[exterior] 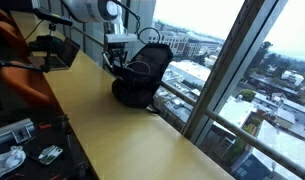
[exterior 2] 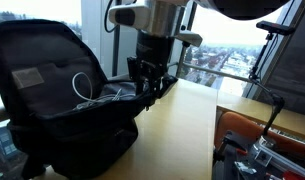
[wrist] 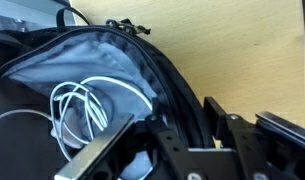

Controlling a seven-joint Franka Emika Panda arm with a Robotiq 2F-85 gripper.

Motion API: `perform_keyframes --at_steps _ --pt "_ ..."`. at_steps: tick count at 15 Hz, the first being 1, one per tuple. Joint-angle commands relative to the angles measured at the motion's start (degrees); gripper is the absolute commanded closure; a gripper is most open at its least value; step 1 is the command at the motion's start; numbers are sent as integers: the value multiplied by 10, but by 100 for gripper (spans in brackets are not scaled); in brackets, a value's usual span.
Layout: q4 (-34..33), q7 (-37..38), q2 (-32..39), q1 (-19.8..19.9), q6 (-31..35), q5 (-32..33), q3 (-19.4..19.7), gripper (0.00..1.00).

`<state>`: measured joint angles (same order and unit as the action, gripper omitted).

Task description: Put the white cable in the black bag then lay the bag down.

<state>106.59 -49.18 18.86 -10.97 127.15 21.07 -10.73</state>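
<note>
The black bag (exterior: 142,75) stands upright and open on the wooden table, near the window; it fills the near left of an exterior view (exterior 2: 62,115). The white cable (exterior 2: 87,88) lies in loose coils inside the bag, against its grey lining, and shows in the wrist view (wrist: 77,105). My gripper (exterior 2: 150,85) is at the bag's open rim (wrist: 167,70), also seen in an exterior view (exterior: 120,58). In the wrist view its fingers (wrist: 187,120) straddle the zip edge, one inside and one outside, closing on the fabric.
The wooden table (exterior: 112,130) runs along a large window with a railing. An orange chair (exterior: 17,60) stands at the far side, also in view here (exterior 2: 254,130). Dark clutter with white gadgets (exterior: 22,150) lies at the near table end.
</note>
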Motion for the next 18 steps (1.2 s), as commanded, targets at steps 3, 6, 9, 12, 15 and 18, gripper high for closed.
perform_keyframes --at_steps 3,6,9,12,15,18 --pt "-44 0 14 12 -21 -13 3 98" --pt "-67 -9 8 22 -16 -22 3 100" --pt "-144 -14 27 20 -25 -19 3 98" --pt "-243 -26 68 10 -37 -11 4 98" --pt "-329 -55 126 0 -46 -10 4 98" --pt "-406 -88 188 -9 -55 -16 4 98"
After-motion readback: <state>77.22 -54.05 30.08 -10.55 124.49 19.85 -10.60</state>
